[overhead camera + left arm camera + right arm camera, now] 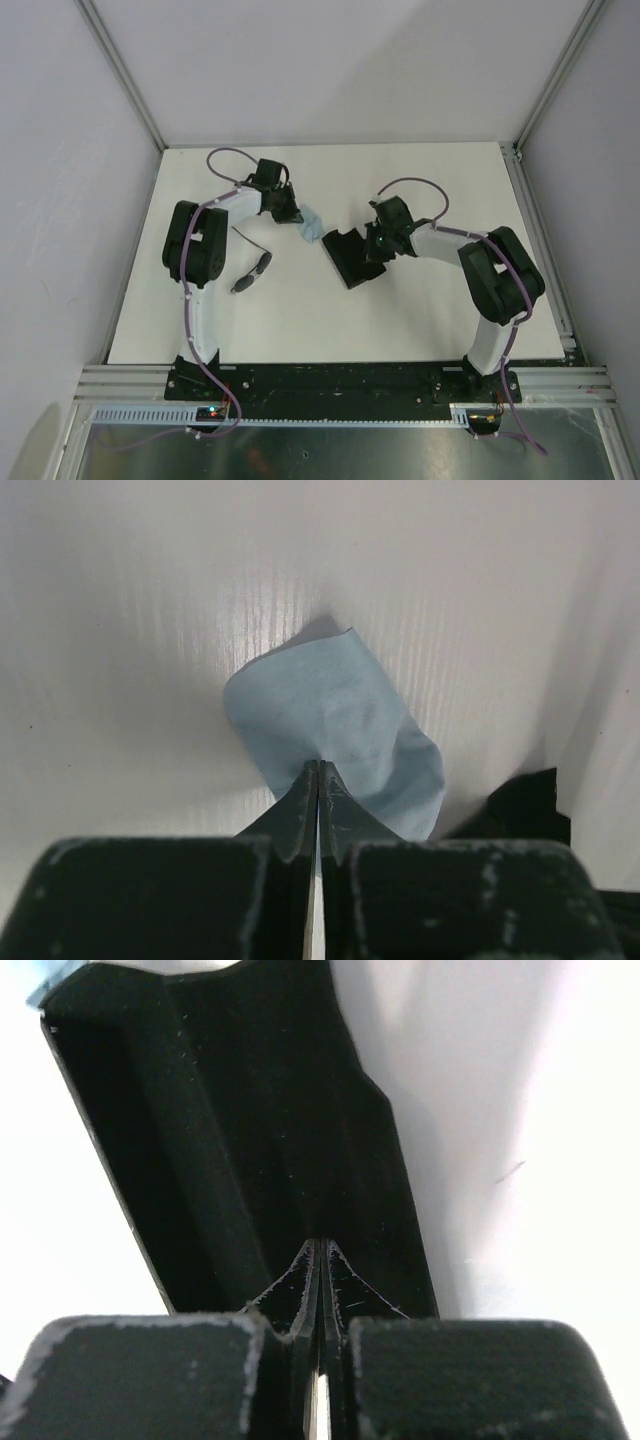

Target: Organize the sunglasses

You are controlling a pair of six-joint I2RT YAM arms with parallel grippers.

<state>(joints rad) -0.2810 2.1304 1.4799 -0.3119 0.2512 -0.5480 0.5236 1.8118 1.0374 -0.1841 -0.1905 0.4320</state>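
Note:
The sunglasses (pixel 254 271) lie on the white table by the left arm, one thin temple arm spread out towards the back. My left gripper (pixel 290 214) is shut on the light blue cloth (pixel 335 725), pinching its near edge; the cloth (pixel 311 226) sits just left of the case. The black case (pixel 348 256) lies open in the middle of the table. My right gripper (pixel 378 244) is shut, its tips (pixel 320 1245) pinched on the case's dark inner wall (pixel 250 1130). The sunglasses do not show in either wrist view.
The white table board (pixel 400 320) ends at a metal rail along the near edge (pixel 340 380). Grey walls and frame posts (pixel 120 70) close in the left, right and back. A corner of the black case (pixel 525 805) shows to the right of the cloth.

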